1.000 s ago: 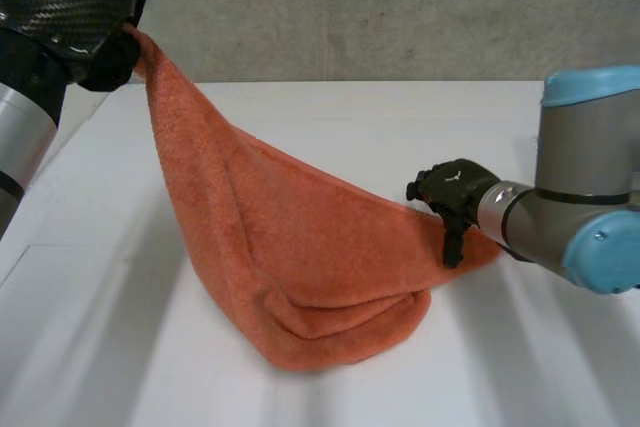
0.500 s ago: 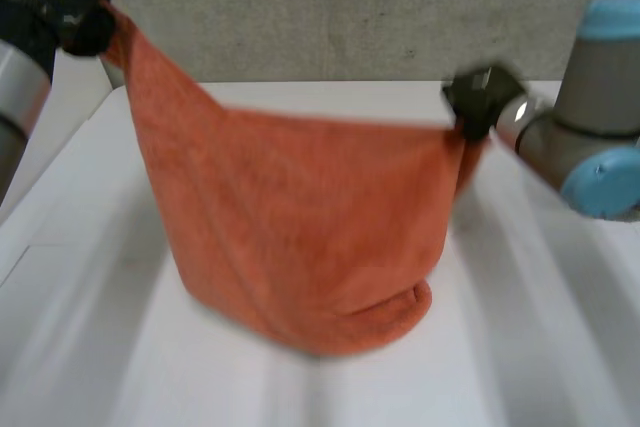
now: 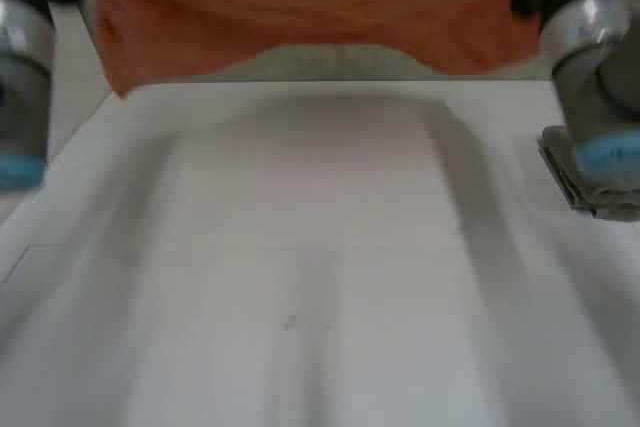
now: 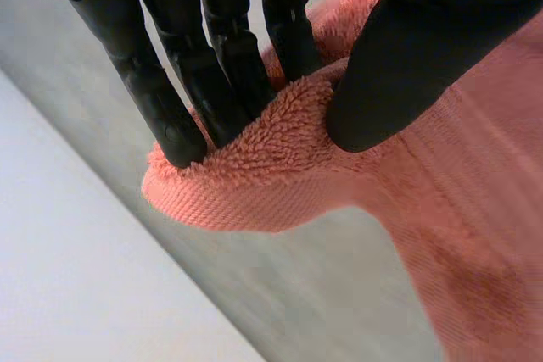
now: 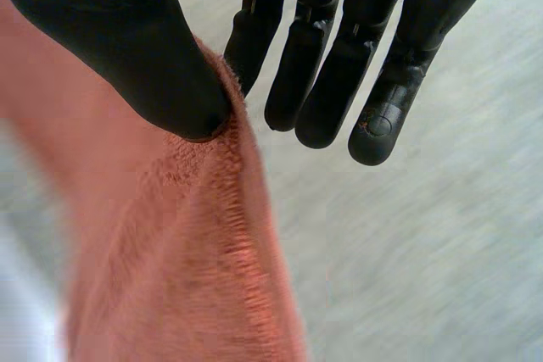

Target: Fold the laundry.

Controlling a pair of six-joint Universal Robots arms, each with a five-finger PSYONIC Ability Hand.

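The left hand (image 4: 424, 57) and right hand (image 5: 127, 40) are holding an orange towel (image 3: 300, 12) above the white table (image 3: 320, 267), thumbs and fingers clamping its top edge.

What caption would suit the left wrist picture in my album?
The robot's left hand pinches the edge of an orange towel between thumb and fingers.

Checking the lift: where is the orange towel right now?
In the head view the orange towel hangs above the far edge of the white table, stretched between the left hand pinching its left end and the right hand pinching its right end.
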